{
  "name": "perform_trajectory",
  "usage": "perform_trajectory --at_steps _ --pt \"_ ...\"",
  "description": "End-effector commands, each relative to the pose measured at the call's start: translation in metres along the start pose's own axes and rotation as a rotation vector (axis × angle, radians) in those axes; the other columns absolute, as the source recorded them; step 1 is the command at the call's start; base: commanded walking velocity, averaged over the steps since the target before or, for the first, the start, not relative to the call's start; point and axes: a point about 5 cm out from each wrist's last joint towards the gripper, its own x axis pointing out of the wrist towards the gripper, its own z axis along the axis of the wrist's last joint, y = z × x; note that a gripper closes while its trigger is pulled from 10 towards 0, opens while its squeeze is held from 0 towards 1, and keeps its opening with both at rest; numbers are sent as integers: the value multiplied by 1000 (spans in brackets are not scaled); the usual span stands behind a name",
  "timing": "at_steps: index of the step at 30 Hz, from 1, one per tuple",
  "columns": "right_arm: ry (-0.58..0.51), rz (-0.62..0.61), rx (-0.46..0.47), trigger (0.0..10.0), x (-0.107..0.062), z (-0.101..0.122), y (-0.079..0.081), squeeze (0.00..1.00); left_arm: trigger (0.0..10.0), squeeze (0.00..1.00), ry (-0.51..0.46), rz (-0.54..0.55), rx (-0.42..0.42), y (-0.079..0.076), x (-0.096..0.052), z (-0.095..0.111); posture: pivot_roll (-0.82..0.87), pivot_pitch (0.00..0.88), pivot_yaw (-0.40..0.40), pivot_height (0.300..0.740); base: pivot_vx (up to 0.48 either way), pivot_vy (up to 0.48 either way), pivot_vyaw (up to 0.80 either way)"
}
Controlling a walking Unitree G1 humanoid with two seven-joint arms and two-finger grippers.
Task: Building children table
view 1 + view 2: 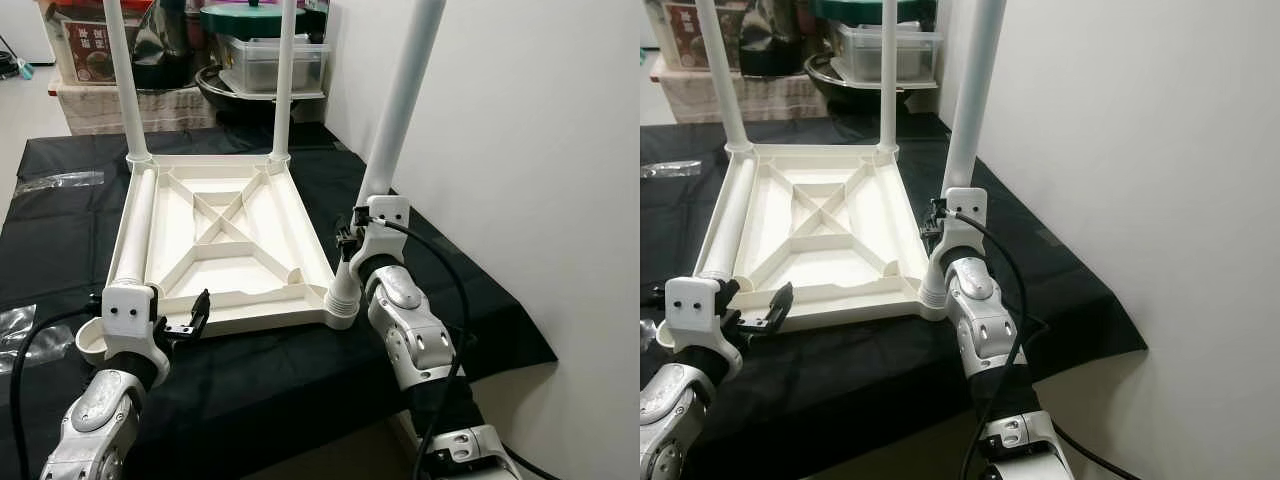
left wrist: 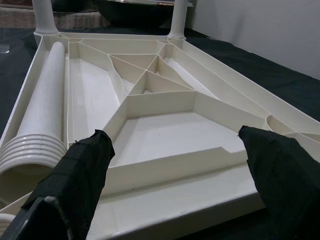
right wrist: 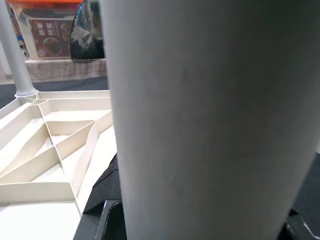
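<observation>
A white children's table top lies upside down on a black cloth. Two white legs stand upright in its far corners. A third leg stands slightly tilted in the near right corner, and my right gripper is shut on it low down; that leg looms close in the right wrist view. The fourth leg lies loose inside the top along its left edge. My left gripper is open at the top's near edge, fingers spread, holding nothing.
The near left corner socket has no leg in it. Boxes, a pot and plastic tubs are stacked behind the table. A white wall runs close along the right. Clear plastic wrap lies on the cloth at left.
</observation>
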Motion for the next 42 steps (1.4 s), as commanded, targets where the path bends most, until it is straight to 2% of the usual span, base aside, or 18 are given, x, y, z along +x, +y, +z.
perform_trajectory --at_steps 1,10,11,12,13,14,16,24,32,37,39,40,42 --pt "108 -21 6 10000 -4 -22 -6 0 10000 0 5 -10 -6 -3 -1 -3 77 0 -118 740 0 0 0" --pt "76 -15 22 10000 -5 -17 -4 0 10000 0 7 -12 -6 -3 -1 -3 77 0 -116 740 0 0 0" --pt "71 -14 28 10000 -5 -16 -4 392 10000 0 7 -13 -6 -3 -1 -3 77 0 -116 740 0 0 0" --pt "67 -13 31 10000 -5 -16 -4 392 10000 0 7 -13 -6 -3 -1 -3 77 0 -116 740 0 0 0" --pt "60 -17 30 10000 -6 -15 -4 741 10000 0 7 -13 -6 -3 -1 -3 77 0 -116 740 0 0 0" --pt "44 -17 38 10000 -6 -12 -4 1000 10000 0 7 -14 -5 -3 -1 -3 77 0 -116 740 0 0 0" --pt "-6 -11 52 10000 -6 -3 -3 1000 10000 0 8 -15 -5 -3 -1 -3 77 0 -115 740 0 0 0" --pt "-90 26 66 10000 -9 16 3 1000 10000 0 10 -20 -7 -3 0 -4 73 0 -109 740 0 0 0" --pt "-116 57 67 10000 -11 24 4 1000 10000 0 12 -23 -7 -3 0 -4 73 0 -109 740 0 0 0" --pt "-109 150 37 10000 -7 27 -4 1000 10000 0 11 -30 -10 -4 0 -4 69 0 -105 740 0 0 0" --pt "-77 200 1 10000 0 27 -14 1000 10000 0 11 -31 -11 -4 0 -4 71 0 -107 740 0 0 0" --pt "-75 212 -6 10000 2 28 -16 773 10000 0 12 -31 -11 -4 0 -5 70 0 -106 740 0 0 0" --pt "-75 219 -10 10000 3 28 -17 773 10000 0 12 -32 -12 -4 0 -5 70 0 -106 740 0 0 0"
